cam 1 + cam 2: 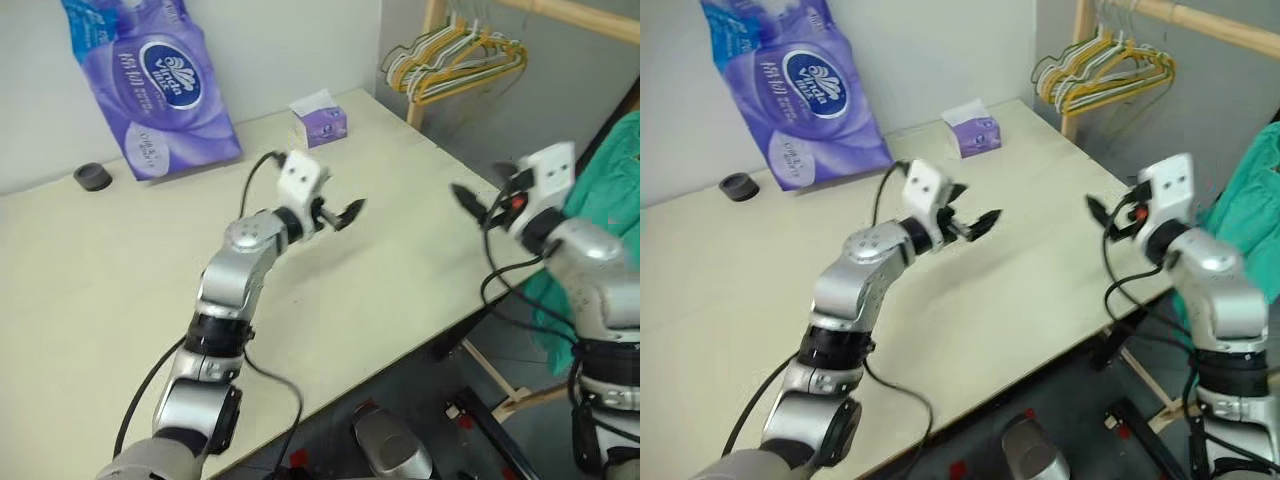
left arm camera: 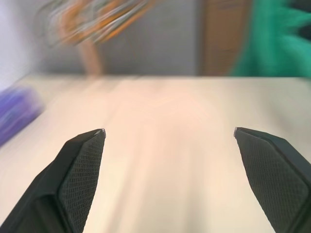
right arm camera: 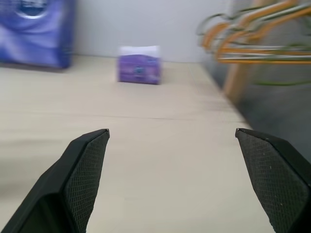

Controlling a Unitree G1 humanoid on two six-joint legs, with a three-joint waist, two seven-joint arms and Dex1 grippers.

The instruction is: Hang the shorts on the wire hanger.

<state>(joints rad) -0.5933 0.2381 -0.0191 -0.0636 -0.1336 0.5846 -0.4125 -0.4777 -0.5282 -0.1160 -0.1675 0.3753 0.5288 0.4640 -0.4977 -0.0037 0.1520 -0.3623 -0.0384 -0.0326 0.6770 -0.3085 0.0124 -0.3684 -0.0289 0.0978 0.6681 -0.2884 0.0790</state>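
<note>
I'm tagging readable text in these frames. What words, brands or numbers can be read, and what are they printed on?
"Vinda": probably, a white script logo in the dark blue oval on the purple tissue pack leaning against the wall; hard to be sure.
Smaller white print above that oval: too small to read.
Print on the small purple tissue box on the table: too blurred to read.
No other text is legible.

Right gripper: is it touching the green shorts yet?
Apart. In the left eye view the right gripper hangs open over the table's edge, pointing away from the shorts behind its wrist, with nothing between its fingers.
</note>
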